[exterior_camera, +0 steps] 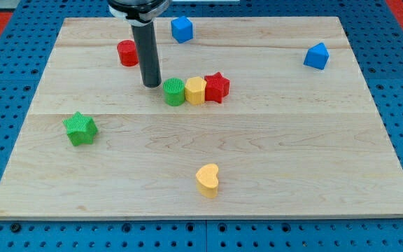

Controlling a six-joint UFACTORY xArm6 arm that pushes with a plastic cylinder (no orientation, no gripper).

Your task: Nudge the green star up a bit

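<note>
My tip sat upper centre of the frame, just left of the green cylinder, well away from the green star at the tabletop's lower left. My end effector, a bare rod, grasped nothing. The nudge looked unstarted.

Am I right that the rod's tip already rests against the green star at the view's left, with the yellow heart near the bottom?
Not quite: the camera view shows my tip beside the green cylinder, well apart from the green star. The yellow heart is indeed near the bottom.
</note>
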